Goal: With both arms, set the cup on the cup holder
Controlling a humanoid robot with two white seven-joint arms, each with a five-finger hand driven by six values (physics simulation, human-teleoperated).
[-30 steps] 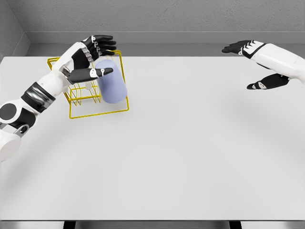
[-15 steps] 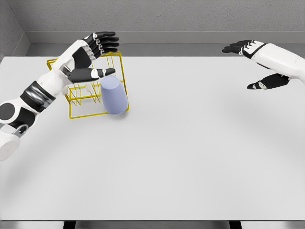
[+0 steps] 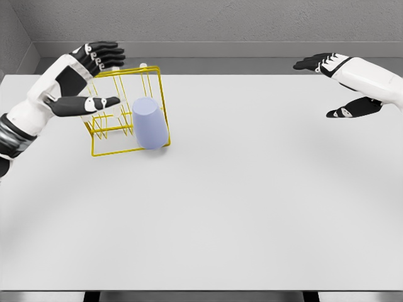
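At the far left of the white bench point(image 3: 252, 201), one lavender cup point(image 3: 150, 124) stands mouth-down, slightly tilted, inside the front right corner of one yellow wire cup holder point(image 3: 107, 142). My left hand point(image 3: 85, 78) hovers just left of the rack, fingers spread, holding nothing. My right hand point(image 3: 337, 85) hangs far right, fingers also apart and empty.

Surface point(image 3: 239, 207): flat, plain white, rectangular, spanning nearly the whole view, with a grey wall behind its far edge. Resting on it at the far left: one yellow wire cup holder point(image 3: 123, 110). One pale lavender cup point(image 3: 150, 123), mouth down, stands inside the holder's right front corner.
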